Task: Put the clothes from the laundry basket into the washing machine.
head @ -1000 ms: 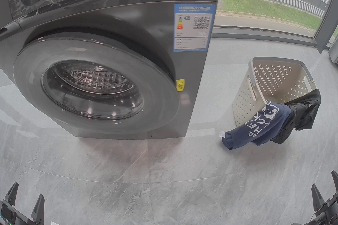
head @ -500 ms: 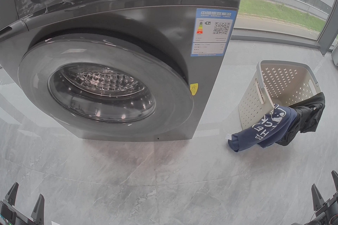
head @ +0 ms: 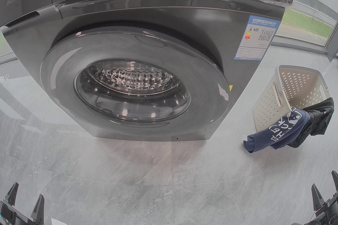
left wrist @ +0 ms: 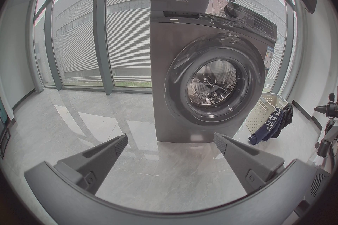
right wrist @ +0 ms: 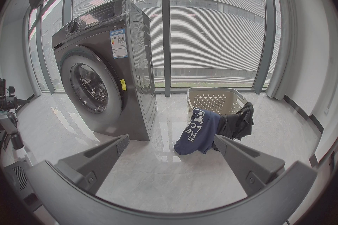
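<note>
A grey washing machine [head: 148, 43] stands ahead with its round glass door [head: 132, 90] shut; it shows too as the washing machine [left wrist: 211, 78] and the washing machine [right wrist: 105, 71]. To its right sits a white laundry basket [head: 281, 95], also seen as the basket [right wrist: 214, 99]. A navy blue shirt [head: 278, 130] and a black garment [head: 318, 120] hang over the basket's front rim, the shirt's sleeve touching the floor. My left gripper [head: 24, 197] is low at the left, open and empty. My right gripper [head: 325, 185] is low at the right, open and empty.
Glossy grey marble floor [head: 169, 180] spreads wide between me and the machine. Tall windows [right wrist: 211, 25] line the far wall behind machine and basket. A white wall [right wrist: 313, 60] runs to the right of the basket.
The whole head view has shifted: the washing machine and basket now sit further right and the machine looks larger, so the camera moved. Both grippers hold their places in the picture.
</note>
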`<state>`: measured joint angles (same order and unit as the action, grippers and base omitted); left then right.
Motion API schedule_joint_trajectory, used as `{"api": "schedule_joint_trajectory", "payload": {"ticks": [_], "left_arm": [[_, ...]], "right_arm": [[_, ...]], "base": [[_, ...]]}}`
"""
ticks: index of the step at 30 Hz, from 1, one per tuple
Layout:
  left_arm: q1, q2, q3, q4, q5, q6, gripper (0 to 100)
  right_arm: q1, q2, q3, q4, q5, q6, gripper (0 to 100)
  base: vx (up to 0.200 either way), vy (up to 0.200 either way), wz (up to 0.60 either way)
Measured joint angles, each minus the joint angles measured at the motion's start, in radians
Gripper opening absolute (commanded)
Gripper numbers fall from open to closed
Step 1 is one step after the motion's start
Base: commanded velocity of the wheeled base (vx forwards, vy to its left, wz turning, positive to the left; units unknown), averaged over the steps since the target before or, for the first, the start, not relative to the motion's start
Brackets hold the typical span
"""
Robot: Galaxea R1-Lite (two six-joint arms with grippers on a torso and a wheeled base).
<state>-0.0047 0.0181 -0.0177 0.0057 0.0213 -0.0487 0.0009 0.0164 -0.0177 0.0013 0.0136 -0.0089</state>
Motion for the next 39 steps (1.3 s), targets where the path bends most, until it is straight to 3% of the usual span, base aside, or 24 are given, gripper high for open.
{"api": "schedule_joint_trajectory", "payload": {"ticks": [19, 28, 39], "left_arm": [[0.0, 0.0, 0.0, 0.0, 0.0, 0.0, 100], [0.0, 0.0, 0.0, 0.0, 0.0, 0.0, 100], [0.0, 0.0, 0.0, 0.0, 0.0, 0.0, 100]], "right_arm": [[0.001, 0.0, 0.0, 0.0, 0.0, 0.0, 100], [0.001, 0.0, 0.0, 0.0, 0.0, 0.0, 100], [0.0, 0.0, 0.0, 0.0, 0.001, 0.0, 100]], "base": [[0.0, 0.0, 0.0], [0.0, 0.2, 0.0], [0.0, 0.0, -0.16]]}}
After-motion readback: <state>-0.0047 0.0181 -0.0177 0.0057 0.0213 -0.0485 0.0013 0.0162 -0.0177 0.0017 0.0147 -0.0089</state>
